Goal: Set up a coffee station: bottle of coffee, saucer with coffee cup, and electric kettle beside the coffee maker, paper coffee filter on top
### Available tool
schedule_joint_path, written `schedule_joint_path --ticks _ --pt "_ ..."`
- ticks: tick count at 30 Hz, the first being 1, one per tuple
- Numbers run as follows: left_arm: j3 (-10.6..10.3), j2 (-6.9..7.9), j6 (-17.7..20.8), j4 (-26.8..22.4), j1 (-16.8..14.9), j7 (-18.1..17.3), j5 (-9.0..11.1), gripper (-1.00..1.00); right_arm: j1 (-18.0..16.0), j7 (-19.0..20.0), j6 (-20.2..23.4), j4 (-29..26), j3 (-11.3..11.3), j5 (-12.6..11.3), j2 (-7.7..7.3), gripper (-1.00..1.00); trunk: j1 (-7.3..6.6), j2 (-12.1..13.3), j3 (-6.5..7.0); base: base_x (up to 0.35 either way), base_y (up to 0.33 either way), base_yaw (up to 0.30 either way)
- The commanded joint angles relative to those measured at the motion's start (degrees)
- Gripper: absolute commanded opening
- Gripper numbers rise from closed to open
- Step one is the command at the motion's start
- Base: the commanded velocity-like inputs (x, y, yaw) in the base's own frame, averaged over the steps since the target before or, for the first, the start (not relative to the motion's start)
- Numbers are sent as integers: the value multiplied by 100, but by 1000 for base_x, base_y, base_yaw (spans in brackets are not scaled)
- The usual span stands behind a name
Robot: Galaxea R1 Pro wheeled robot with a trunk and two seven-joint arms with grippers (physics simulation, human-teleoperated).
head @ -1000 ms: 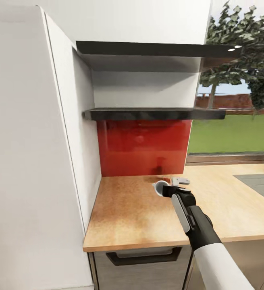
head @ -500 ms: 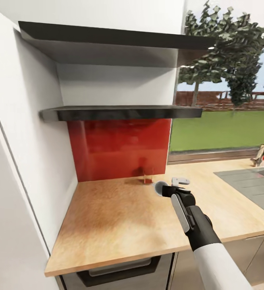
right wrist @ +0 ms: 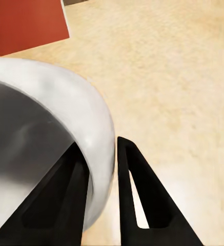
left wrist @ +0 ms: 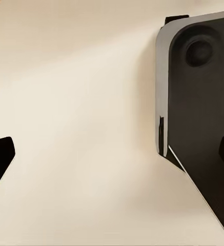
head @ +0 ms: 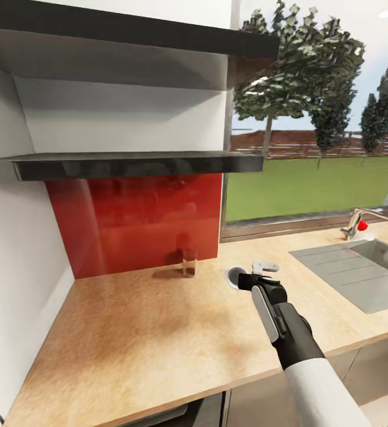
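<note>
The small white glazed coffee cup (right wrist: 45, 138) looks rigid, light and slick, and a knock or a drop would likely chip it. Its thin wall is the sensible place to hold it, one finger inside and one outside. The right gripper (right wrist: 99, 174) has it exactly so. In the right wrist view one dark finger lies inside the bowl and the other presses the outer wall, the jaws clamped on the rim. The cup sits at the very tip of the gripper, hanging off to one side of the fingers. In the head view the cup (head: 236, 276) is carried just above the light beige wood-look kitchen countertop (head: 158, 332), ahead of the black wrist. The left gripper is open.
</note>
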Motion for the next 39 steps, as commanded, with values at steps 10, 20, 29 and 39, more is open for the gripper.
schedule_joint_path --ticks 10,20,29,39 --pt "46 4 -14 2 0 15 -60 100 -3 -46 6 -2 9 -67 4 -100 4 -4 -20 122 -240 -275" --pt "54 8 -23 2 0 15 -52 100 -3 -46 5 -2 9 -67 4 -100 4 -4 -20 3 -143 -296" --pt "55 9 -24 2 0 15 -51 100 -3 -46 5 -2 13 -67 4 -100 4 -4 -20 0 -2 -297" --pt "55 0 -2 10 0 3 -63 100 -3 -46 3 -2 16 -67 4 -100 4 -4 -20 0 0 -297"
